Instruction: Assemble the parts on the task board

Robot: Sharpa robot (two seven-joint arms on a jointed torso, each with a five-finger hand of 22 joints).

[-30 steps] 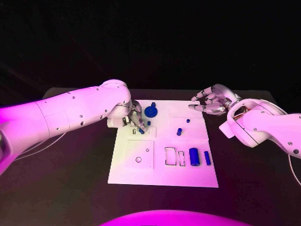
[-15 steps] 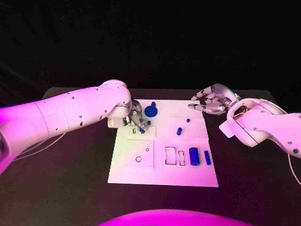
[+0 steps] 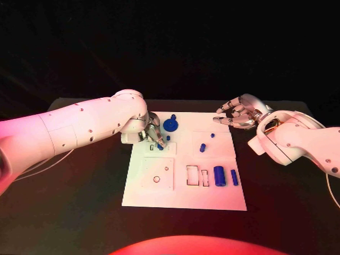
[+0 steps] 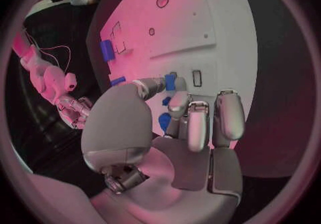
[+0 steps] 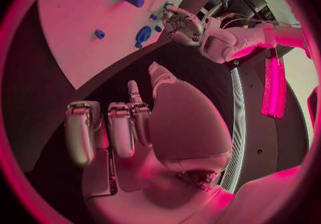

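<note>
The white task board [image 3: 181, 194] lies in the middle of the table. My left hand [image 3: 149, 134] hovers low over its far left part and pinches a small blue part [image 4: 170, 82] between thumb and a finger, close to a small rectangular slot [image 4: 197, 78]. A blue gear-like part [image 3: 171, 125] stands just beyond that hand. Two small blue pegs [image 3: 203, 147] sit mid-board. A thick blue cylinder [image 3: 219, 176] and a thinner one [image 3: 234, 177] lie at the right. My right hand [image 3: 239, 115] hangs by the board's far right corner, fingers loosely bent, holding nothing.
Rectangular cut-outs [image 3: 193, 175] and a round hole [image 3: 156, 180] mark the board's near half. Bare black table [image 3: 62, 202] surrounds the board on both sides. My left forearm [image 3: 70, 127] crosses the table's left part.
</note>
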